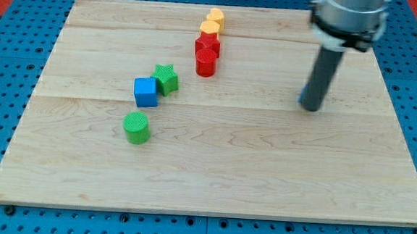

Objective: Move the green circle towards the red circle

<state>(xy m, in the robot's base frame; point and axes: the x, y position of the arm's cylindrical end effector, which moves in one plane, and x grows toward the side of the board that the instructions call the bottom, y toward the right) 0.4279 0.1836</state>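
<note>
The green circle lies on the wooden board at the view's lower left. The red circle lies up and to the right of it, near the board's top centre. My tip is moving low over the board far to the view's right of both, touching no block I can make out. A sliver of blue shows at the rod's left edge, too hidden to name.
A blue cube and a green star sit just above the green circle, between it and the red circle. A red block and two yellow blocks line up above the red circle. The board ends in a blue pegboard surround.
</note>
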